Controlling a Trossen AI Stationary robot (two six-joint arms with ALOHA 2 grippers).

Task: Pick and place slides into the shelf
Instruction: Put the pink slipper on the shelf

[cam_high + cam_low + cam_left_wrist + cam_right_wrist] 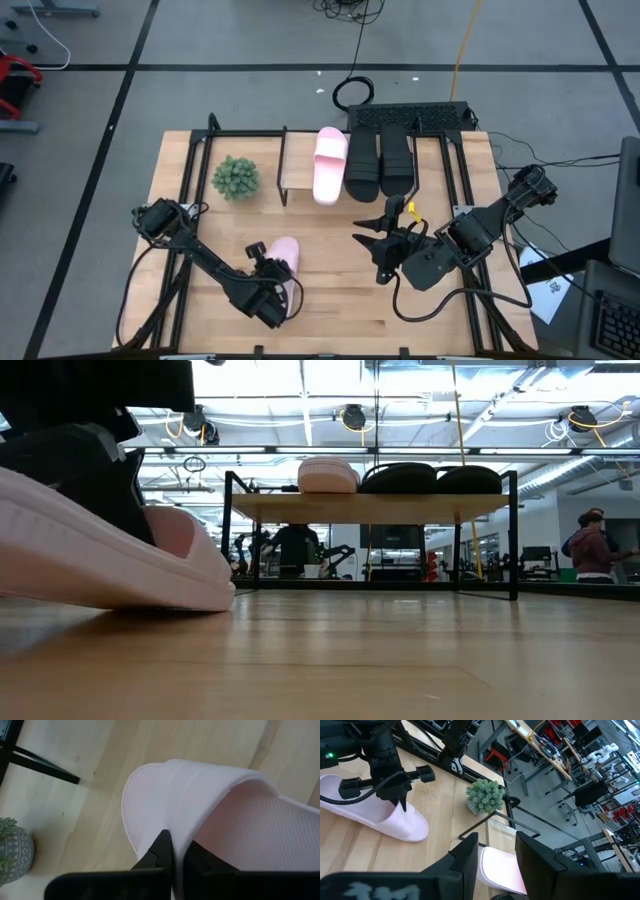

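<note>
High view: the left end effector (281, 287) is gripping the strap of a pink slide (285, 262) lying on the wooden worktop (330, 280) near its front edge, while the right end effector (372, 243) is hovering with its fingers apart and empty over the middle of the worktop, just in front of the shelf (300, 165). A second pink slide (330, 163) and two black slides (380, 163) are resting side by side on the shelf top, and a small potted plant (235, 177) is standing to their left, outside the shelf's frame. Low view: the near pink slide (110, 555) is tilted on the worktop with the dark left end effector (95, 460) pressing down on its strap; the shelf (370, 507) behind is carrying one pink slide (328, 475) and the two black slides (432, 479). People are standing in the room beyond. Left wrist view: the two dark fingers (162, 852) are pinching the edge of the pink strap (210, 795). Right wrist view: the right fingers (467, 857) are standing apart, with the left end effector (400, 802) clamping the near pink slide (395, 820) beside the plant (484, 795).
</note>
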